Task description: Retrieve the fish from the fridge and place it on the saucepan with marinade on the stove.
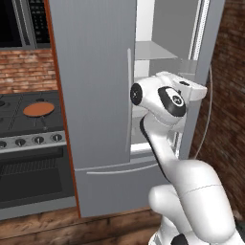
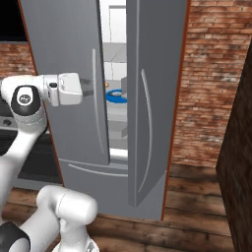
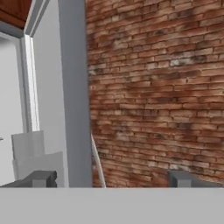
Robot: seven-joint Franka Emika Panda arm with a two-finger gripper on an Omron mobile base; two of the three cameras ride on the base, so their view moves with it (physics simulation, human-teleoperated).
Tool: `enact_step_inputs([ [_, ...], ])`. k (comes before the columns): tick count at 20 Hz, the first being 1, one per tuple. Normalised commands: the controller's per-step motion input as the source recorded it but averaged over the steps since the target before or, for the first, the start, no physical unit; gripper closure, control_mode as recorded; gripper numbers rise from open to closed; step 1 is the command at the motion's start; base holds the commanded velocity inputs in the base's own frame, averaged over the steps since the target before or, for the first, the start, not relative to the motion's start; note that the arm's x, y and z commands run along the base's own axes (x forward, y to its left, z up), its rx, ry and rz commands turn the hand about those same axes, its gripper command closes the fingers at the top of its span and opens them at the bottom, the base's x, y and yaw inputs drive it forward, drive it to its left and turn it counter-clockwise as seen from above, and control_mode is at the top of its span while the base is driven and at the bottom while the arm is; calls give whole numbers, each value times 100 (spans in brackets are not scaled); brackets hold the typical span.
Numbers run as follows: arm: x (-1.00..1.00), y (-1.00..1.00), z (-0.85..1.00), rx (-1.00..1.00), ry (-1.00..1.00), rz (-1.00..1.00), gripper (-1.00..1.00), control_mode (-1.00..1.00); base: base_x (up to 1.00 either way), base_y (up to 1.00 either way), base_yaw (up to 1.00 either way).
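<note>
Gripper (image 3: 111, 178) spread wide, grasping nothing, fingertips (image 3: 41, 178) flanking open fridge (image 1: 95, 95) door edge in hand view; left base: saucepan (image 1: 38, 110) with marinade (image 1: 38, 109) on stove (image 1: 28, 122); right base: blue plate (image 2: 117, 96) on fridge shelf.

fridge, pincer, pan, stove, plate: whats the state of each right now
fridge: left door shut, right door swung partly open, white inside showing
pincer: open, nothing between its tips, at the open door's edge
saucepan: on the stove, holding the marinade, no fish on it
stove: no flame showing
blue plate: on a fridge shelf, seen through the gap
</note>
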Motion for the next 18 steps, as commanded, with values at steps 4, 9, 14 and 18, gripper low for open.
enact_step_inputs([
  [4,45,-1,-35,0,-25,0,-100,-100,0,0,0],
  [9,40,0,-26,0,-18,0,-100,-100,0,0,0],
  [14,37,0,-7,0,-9,0,-100,-100,0,0,0],
  [18,35,6,0,0,0,-1,-100,-100,0,0,0],
])
